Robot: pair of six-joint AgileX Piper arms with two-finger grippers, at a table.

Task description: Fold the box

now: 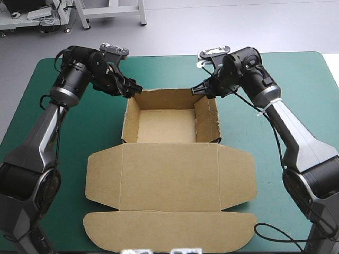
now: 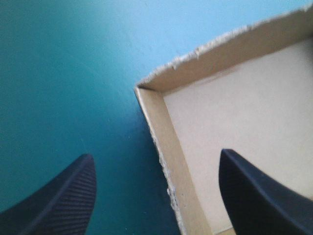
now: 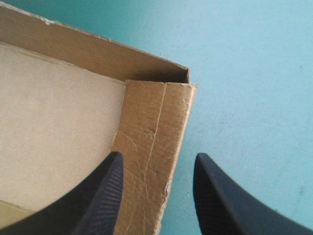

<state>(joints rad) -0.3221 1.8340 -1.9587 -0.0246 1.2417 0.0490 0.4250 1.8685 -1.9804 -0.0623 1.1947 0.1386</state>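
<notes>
The left gripper (image 2: 156, 153) holds its black fingers (image 2: 63, 196) wide apart, one inside the tray (image 2: 244, 107) and one outside over the teal-green cover (image 2: 58, 73), with the left wall (image 2: 164, 161) between them. The right gripper (image 3: 159, 153) is open the same way over the creased right wall (image 3: 151, 147). The brown box (image 1: 161, 126) sits mid-table with its walls up, so I think most is done, but the lid (image 1: 169, 177) lies flat near the front edge, and the walls may need a last squeeze.

readable text: none | box (image 1: 159, 174): bare brown board, no print | labels, numbers, signs: none
</notes>
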